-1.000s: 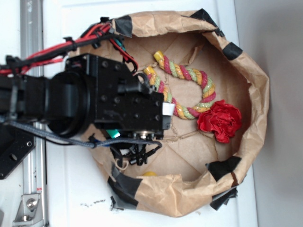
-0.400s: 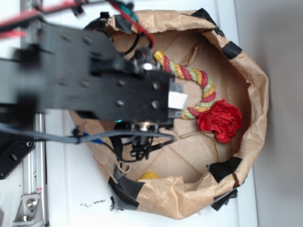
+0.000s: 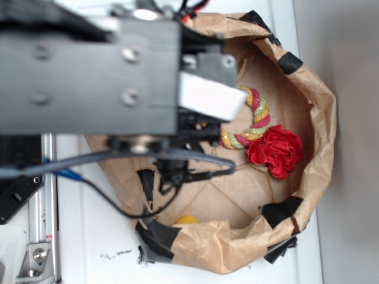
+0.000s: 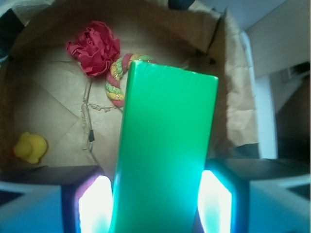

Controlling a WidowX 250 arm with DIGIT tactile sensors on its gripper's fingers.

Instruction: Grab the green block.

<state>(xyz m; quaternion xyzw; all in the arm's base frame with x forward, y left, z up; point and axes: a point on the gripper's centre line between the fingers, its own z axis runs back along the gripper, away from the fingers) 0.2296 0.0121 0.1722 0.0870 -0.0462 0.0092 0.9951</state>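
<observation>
A brown paper bag (image 3: pixel 320 118) with crumpled, rolled-down walls lies on a white table (image 3: pixel 89 236); pieces of black tape (image 3: pixel 157 234) are stuck along its rim. Inside the bag, a red crumpled paper flower (image 3: pixel 274 149) sits on the bag floor near the wall. A striped rope (image 3: pixel 254 121) in red, yellow and green curves just beside the flower and touches it at its bend. A small yellow duck-shaped toy (image 4: pixel 30 147) rests well apart from both, close to the opposite wall; in the exterior view only its top (image 3: pixel 187 219) shows above the folded rim.
</observation>
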